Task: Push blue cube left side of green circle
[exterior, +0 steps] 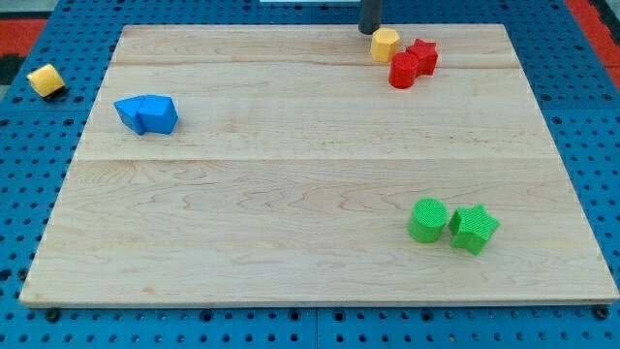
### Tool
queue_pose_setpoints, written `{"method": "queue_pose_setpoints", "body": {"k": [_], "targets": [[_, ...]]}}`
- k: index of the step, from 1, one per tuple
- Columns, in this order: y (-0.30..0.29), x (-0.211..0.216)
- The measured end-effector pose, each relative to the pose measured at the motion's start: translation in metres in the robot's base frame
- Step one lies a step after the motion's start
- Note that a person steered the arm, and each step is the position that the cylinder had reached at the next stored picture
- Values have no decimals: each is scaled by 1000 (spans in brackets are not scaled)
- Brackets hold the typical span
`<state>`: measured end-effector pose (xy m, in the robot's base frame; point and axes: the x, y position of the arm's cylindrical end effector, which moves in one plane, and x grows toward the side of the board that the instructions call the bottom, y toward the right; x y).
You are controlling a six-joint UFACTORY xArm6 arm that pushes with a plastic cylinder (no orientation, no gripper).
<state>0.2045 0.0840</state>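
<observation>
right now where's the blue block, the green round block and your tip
blue plastic block [147,113], camera view, its top face
green round plastic block [427,218], camera view, its top and front side
my tip [371,30], camera view, rod's lower end, just above the yellow block

Pale wood-grain tabletop [291,213] sits on a blue pegboard [39,145] dotted with holes. My tip [371,32] is dark grey. Two blue blocks [146,114], a yellow block [385,45], a red cylinder [404,70], a red star [422,54], a green cylinder [427,220], a green star [473,229]. Another yellow block [46,79] lies on the pegboard.
</observation>
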Motion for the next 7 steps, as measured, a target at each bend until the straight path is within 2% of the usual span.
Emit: {"method": "queue_pose_setpoints", "body": {"k": [1, 2, 3, 4, 5, 6, 7], "targets": [[22, 25], [-13, 34], [-122, 35], [-226, 60], [-280, 111], [-327, 142], [-256, 178]]}}
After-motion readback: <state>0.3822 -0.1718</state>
